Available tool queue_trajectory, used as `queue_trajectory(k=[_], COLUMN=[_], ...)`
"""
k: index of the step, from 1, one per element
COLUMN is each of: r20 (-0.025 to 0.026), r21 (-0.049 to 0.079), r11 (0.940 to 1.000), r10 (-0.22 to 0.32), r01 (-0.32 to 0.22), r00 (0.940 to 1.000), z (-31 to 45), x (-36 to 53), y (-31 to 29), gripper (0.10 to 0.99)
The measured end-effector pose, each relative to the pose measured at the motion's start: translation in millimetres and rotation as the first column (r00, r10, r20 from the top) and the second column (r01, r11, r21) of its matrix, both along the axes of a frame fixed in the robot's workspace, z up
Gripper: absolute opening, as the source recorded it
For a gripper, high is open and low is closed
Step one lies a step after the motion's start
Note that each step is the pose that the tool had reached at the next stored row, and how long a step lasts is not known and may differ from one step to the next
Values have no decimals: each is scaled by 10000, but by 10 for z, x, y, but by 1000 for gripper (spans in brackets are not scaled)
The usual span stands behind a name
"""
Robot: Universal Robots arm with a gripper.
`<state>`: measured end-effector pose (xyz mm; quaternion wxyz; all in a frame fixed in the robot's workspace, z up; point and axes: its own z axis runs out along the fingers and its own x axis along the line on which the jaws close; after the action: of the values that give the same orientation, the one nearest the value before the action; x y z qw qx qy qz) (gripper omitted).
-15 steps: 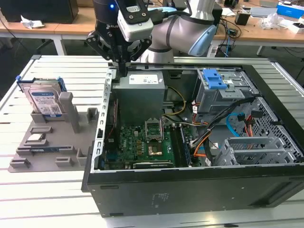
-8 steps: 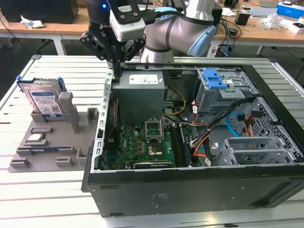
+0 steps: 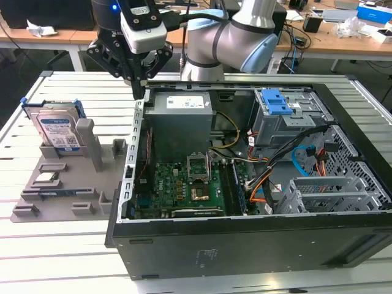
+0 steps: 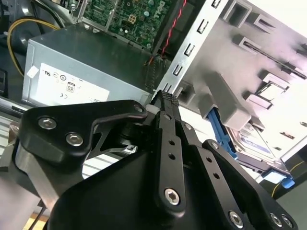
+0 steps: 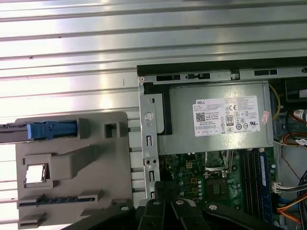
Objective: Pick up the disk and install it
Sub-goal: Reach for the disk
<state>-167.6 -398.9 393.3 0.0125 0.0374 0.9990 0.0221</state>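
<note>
In the exterior view, the gripper [image 3: 139, 87] hangs over the rear corner of the open computer case [image 3: 245, 245], on the exterior view's left side of it. It is just above the grey power supply [image 3: 180, 122], and its fingers are drawn together to a point with nothing between them. The disk [image 3: 58, 130] stands upright on its edge in a grey fixture [image 3: 61, 197] on the slatted table [image 3: 55, 263], well apart from the gripper and off to the exterior view's left of the case. A blue latch piece [image 3: 275, 101] sits on the drive cage inside the case, beyond the green motherboard [image 3: 177, 184]. In the second wrist view, the closed fingertips [image 4: 166, 99] hover beside the case's perforated metal edge, with the power supply [image 4: 81, 62] on one side. On the other side is the fixture [image 4: 249, 62], with the blue-framed disk [image 4: 254, 139] slotted in it. In the first wrist view, the camera looks straight down. The disk [image 5: 50, 129] shows edge-on as a blue strip in the fixture [image 5: 72, 163], apart from the case wall, and the stickered power supply [image 5: 216, 120] lies inside the case.
</note>
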Motion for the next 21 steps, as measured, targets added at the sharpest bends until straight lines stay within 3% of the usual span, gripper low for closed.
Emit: queue_trajectory(k=[21], r20=[0], r21=[0], r11=[10000], r10=[-1], r01=[1], r00=[10000], z=[0], x=[-323], y=[0], gripper=[106])
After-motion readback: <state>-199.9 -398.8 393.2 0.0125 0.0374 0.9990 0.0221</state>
